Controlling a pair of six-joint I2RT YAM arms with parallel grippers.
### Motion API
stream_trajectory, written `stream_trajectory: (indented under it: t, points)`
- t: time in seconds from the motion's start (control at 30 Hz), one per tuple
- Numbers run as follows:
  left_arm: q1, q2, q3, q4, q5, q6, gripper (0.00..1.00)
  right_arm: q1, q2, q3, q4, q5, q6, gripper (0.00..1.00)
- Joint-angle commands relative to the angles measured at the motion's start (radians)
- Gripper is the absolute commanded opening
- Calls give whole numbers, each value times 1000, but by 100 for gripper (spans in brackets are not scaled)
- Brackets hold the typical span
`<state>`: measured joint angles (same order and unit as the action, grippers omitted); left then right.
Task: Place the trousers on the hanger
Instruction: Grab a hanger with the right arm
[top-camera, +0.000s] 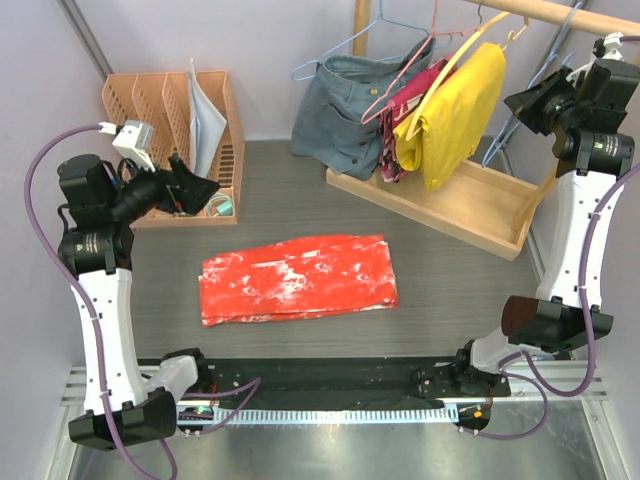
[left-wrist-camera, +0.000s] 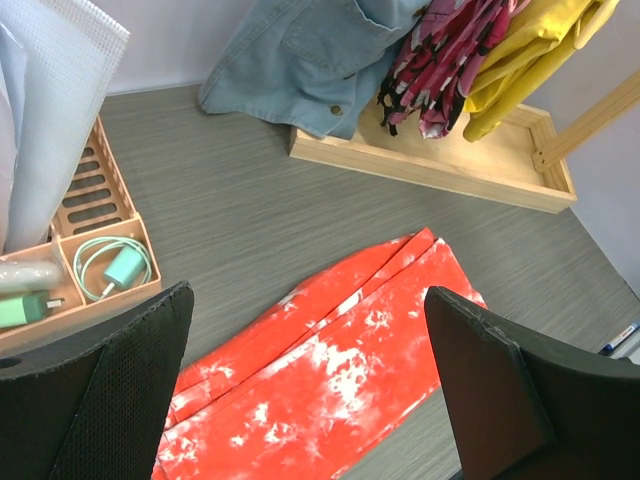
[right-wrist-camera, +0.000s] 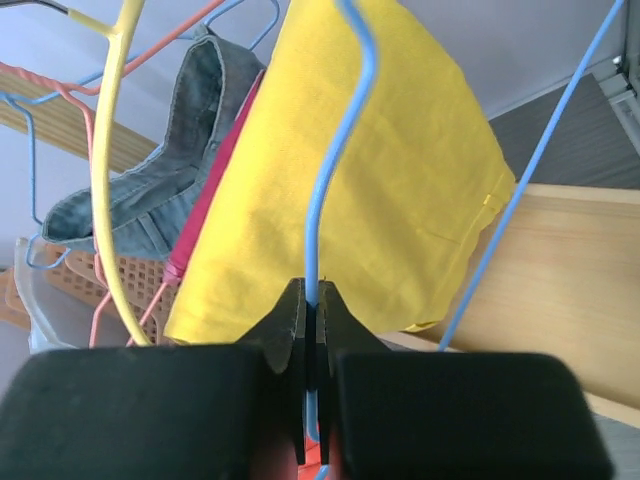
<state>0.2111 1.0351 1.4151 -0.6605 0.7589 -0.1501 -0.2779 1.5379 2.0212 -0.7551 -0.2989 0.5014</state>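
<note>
The red-orange trousers (top-camera: 300, 278) with white splotches lie folded flat in the middle of the table. They also show in the left wrist view (left-wrist-camera: 330, 370). My left gripper (top-camera: 205, 190) is open and empty, raised above the table left of the trousers; its jaws (left-wrist-camera: 308, 295) stand wide apart. My right gripper (top-camera: 535, 105) is high at the right by the clothes rack. In the right wrist view it (right-wrist-camera: 312, 300) is shut on the thin light-blue wire hanger (right-wrist-camera: 316, 200), which runs up from between the fingers in front of the yellow garment.
A wooden rack base (top-camera: 450, 205) stands at the back right under a wooden rail (top-camera: 560, 12). From it hang a grey-blue denim garment (top-camera: 350, 110), a pink patterned garment (top-camera: 405, 120) and a yellow garment (top-camera: 455, 110). A wooden organiser (top-camera: 170, 110) stands at the back left.
</note>
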Motion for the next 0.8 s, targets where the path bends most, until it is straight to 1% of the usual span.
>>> stream_trajectory:
  t: [0.0,0.17,0.3,0.37,0.4,0.43,0.5,0.53,0.57,0.63,0.7,0.77]
  points:
    - [-3,-1,-1,59,2,-17,97,-12,-62,10,102,-32,-14,1]
    - [-1,-1,2,76,13,-28,96,-26,-131,27,171,-34,-38,1]
    - [1,-7,12,79,14,-43,96,-26,-188,5,166,-68,-38,1]
    - [-1,-12,10,81,31,-54,96,-26,-251,-90,168,-129,-38,1]
    - [-1,-24,-1,79,51,-84,96,-26,-281,-129,165,-149,-43,1]
    - [-1,-32,-13,85,66,-103,96,-26,-330,-229,175,-205,-23,1]
    - [-1,-52,-54,91,112,-140,95,-26,-376,-321,166,-268,-17,1]
    - [-1,-79,-74,110,123,-184,95,-26,-401,-416,163,-291,-12,1]
    - [-1,-96,-96,122,140,-199,94,-26,-454,-464,152,-333,-21,1]
    - [-1,-147,-154,139,164,-218,94,-23,-508,-585,140,-355,-41,1]
    - [-1,-179,-201,141,169,-226,93,-9,-561,-642,102,-373,-70,1]
    - [-1,-216,-246,142,181,-264,93,11,-585,-729,80,-376,-89,1]
